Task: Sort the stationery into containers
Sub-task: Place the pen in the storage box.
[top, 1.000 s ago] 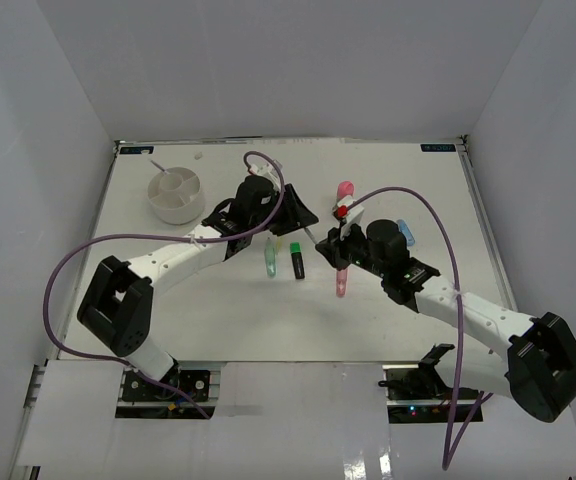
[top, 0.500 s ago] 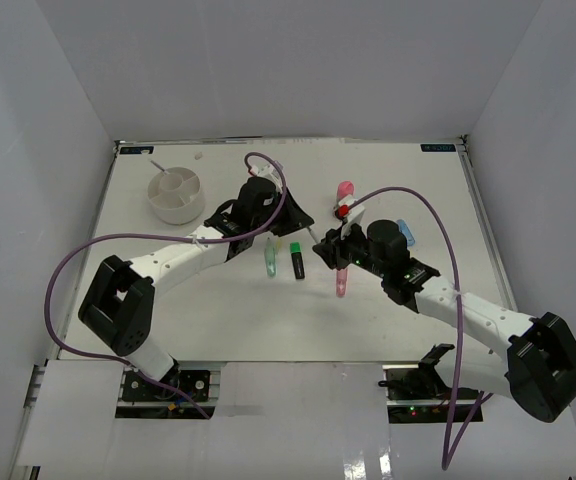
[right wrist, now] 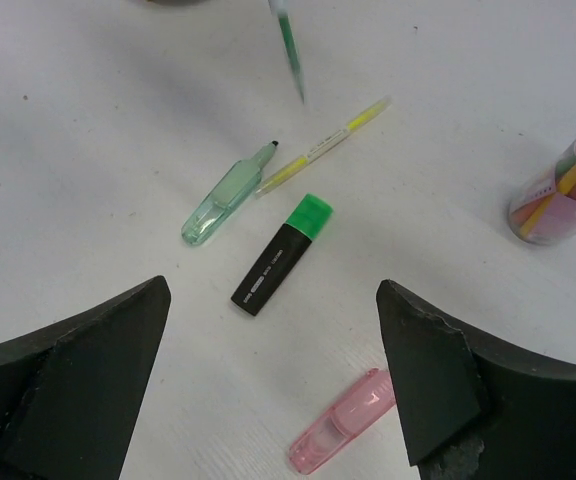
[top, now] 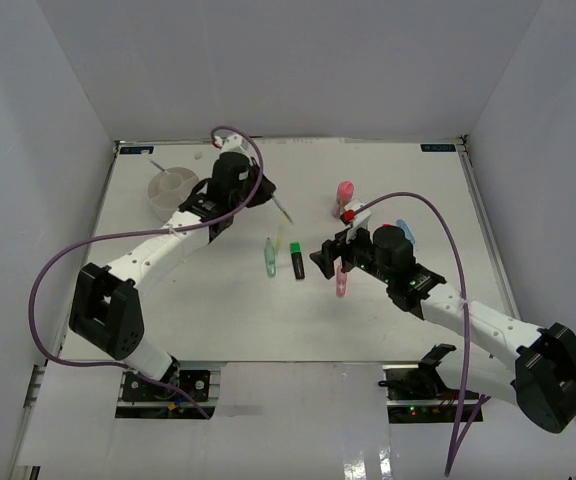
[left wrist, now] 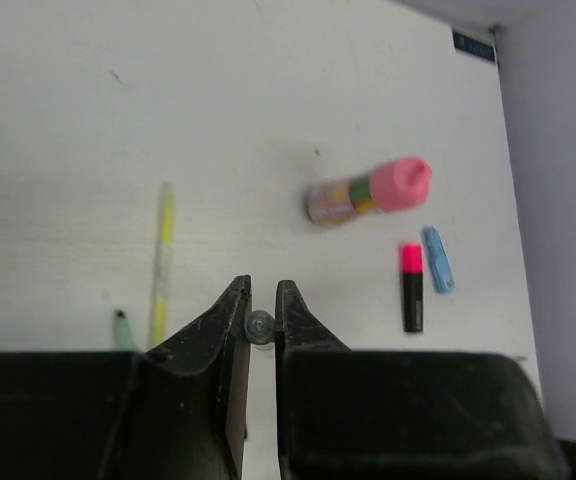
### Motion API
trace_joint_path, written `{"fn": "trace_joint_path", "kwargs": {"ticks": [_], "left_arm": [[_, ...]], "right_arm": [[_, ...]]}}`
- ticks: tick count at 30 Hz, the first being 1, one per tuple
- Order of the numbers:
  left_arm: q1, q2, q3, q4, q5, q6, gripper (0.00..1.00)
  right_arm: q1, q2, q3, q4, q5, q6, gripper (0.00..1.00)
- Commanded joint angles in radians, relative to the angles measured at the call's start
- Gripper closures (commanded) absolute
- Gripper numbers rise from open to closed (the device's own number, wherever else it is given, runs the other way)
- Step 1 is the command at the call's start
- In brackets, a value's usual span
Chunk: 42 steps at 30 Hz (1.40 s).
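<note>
Since the earlier frames, the left arm has swung away from the middle of the surface toward the white organiser cup (top: 173, 193). It has carried a thin green pen (top: 283, 209) with it. The right arm has barely moved.

Left tool (left wrist: 260, 296): jaws nearly closed, clamped on the green pen, just right of the cup. Right tool (right wrist: 271, 289): jaws spread wide, holding nothing, above the markers.

Count:
- Cup: one, at the far left of the surface.
- Thin pens: three, the held green one, a yellow pen (right wrist: 323, 145) lying flat and one standing in the cup.
- Short capped markers: three, namely green-capped (right wrist: 281, 255), red-capped (left wrist: 411, 288) and blue-capped (left wrist: 437, 260).
- Pale green marker (right wrist: 226, 195): one.
- Pink marker (right wrist: 343, 435): one.
- Pink tube (left wrist: 368, 192): one.

All loose items but that one thin pen lie outside the cup.
</note>
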Motion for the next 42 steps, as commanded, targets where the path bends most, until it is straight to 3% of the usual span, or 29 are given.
{"fn": "trace_joint_path", "kwargs": {"ticks": [1, 9, 17, 29, 38, 42], "left_arm": [[0.133, -0.084, 0.086, -0.042, -0.115, 0.107, 0.99], [0.357, -0.052, 0.201, -0.009, -0.204, 0.225, 0.95], [0.538, 0.069, 0.249, 0.037, -0.16, 0.222, 0.94], [0.618, 0.243, 0.362, 0.017, -0.105, 0.237, 0.92], [0.641, 0.295, 0.361, 0.013, -0.095, 0.255, 0.9], [0.642, 0.318, 0.359, 0.01, -0.083, 0.255, 0.76]], "right_arm": [[0.002, -0.037, -0.021, 0.03, 0.038, -0.023, 0.1], [0.001, -0.008, -0.027, 0.039, 0.046, -0.041, 0.1], [0.001, 0.018, -0.022, 0.039, 0.042, -0.052, 0.1], [-0.005, 0.054, -0.019, 0.038, 0.032, -0.052, 0.1], [-0.007, 0.07, -0.015, 0.038, 0.019, -0.052, 0.1], [-0.007, 0.075, -0.013, 0.038, 0.015, -0.052, 0.1]]}}
